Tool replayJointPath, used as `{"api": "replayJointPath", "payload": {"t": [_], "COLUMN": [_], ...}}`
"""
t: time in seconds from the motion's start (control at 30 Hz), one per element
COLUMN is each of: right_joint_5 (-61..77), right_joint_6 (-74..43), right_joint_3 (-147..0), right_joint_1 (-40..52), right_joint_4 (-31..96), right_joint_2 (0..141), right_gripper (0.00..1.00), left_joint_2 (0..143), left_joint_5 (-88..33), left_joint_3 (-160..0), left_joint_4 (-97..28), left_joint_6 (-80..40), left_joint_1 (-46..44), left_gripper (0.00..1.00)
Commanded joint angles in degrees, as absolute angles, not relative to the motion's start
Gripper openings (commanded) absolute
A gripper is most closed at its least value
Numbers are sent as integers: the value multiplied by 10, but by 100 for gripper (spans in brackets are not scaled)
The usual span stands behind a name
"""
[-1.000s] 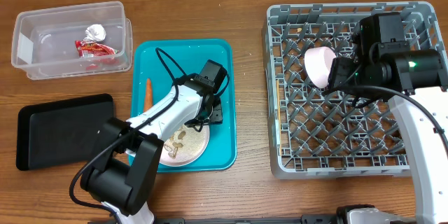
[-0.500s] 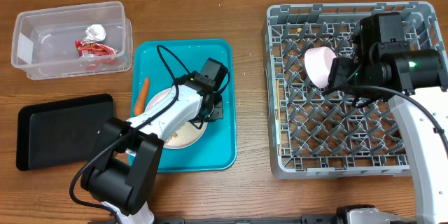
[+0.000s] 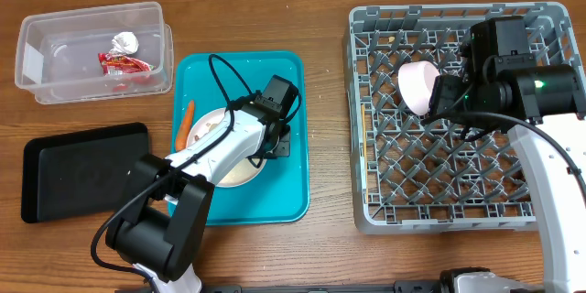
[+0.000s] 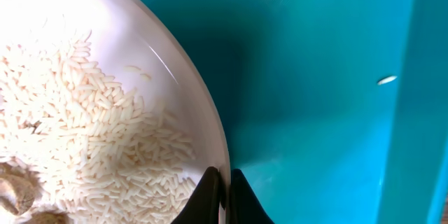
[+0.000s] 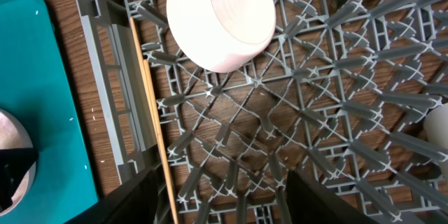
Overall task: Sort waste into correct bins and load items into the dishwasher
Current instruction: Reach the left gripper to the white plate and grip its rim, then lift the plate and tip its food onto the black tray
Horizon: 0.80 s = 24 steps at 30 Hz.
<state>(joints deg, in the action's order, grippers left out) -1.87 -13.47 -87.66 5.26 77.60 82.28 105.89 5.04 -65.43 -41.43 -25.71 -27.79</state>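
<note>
Find left claw pinched almost closed on the rim of the plate, one finger on each side of the edge, with rice heaped just beside the grip. Log the plate over the blue tray, carried toward the tray's far left part; a second ago lay nearer the front edge. Now see its rim reaching the carrot; cannot tell whether touching or only overlapping from above. Note the carrot angled slightly differently than a second ago. Find right claw spread wide and holding nothing, above the rack, in the same place across all three overhead frames. Record pink cup tipped over in the rack, just beyond the fingers, unmoved.
</note>
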Motion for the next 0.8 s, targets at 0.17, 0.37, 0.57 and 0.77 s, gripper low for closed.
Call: {"api": "replayJointPath", "payload": {"t": [0.17,0.37,0.57,0.77], "right_joint_5": [-18,-18,-18,-18], "right_joint_6": [-133,-133,-133,-132], "right_joint_3": [-873,-873,-873,-873], "right_joint_1": [51,51,51,51], "right_joint_4": [780,782,783,783], "right_joint_2": [824,824,824,824], "right_gripper": [62,62,62,62], "left_joint_2": [1075,1075,1075,1075], "left_joint_5": [96,98,140,161], "left_joint_3": [-711,-750,-796,-839], "left_joint_4": [-500,-548,-627,-679], "left_joint_6": [-218,-218,-234,-255], "left_joint_1": [-278,-278,-278,-278], "left_gripper": [4,4,4,4]}}
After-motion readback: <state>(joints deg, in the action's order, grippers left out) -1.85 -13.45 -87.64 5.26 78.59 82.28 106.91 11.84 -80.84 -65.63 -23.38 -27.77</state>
